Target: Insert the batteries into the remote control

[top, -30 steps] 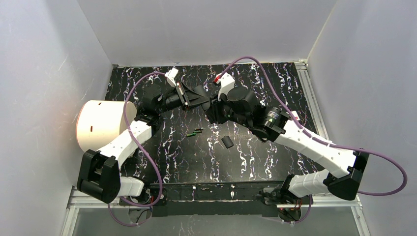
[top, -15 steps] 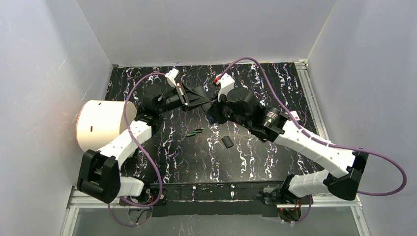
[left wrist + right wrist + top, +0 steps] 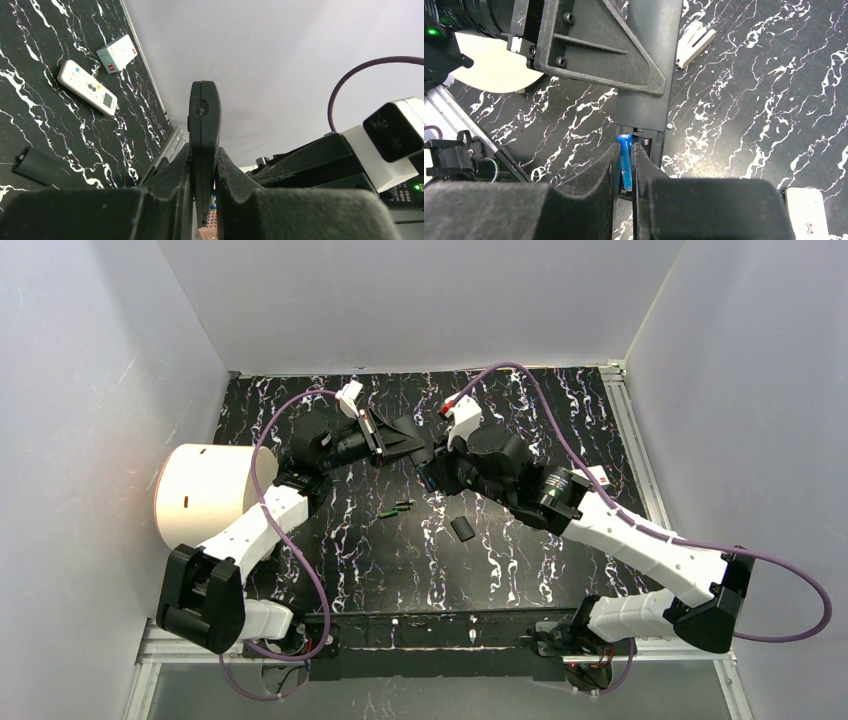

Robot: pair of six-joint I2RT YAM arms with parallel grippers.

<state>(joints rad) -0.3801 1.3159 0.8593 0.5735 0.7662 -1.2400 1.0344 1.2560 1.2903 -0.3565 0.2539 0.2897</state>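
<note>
While slim black remote (image 3: 203, 115) is clamped in left gripper (image 3: 204, 160), blue cylinder battery (image 3: 625, 150), pinched by right gripper (image 3: 625, 152), is lined lengthwise at open bay (image 3: 647, 137).

Blk marble table (image 3: 520, 560): 3 batteries (image 3: 403, 505), blk cover (image 3: 461, 529), wht remote (image 3: 87, 87).

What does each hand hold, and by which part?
Left hand: black remote, pinched across its flat faces. Right hand: blue battery, gripped by its sides.
</note>
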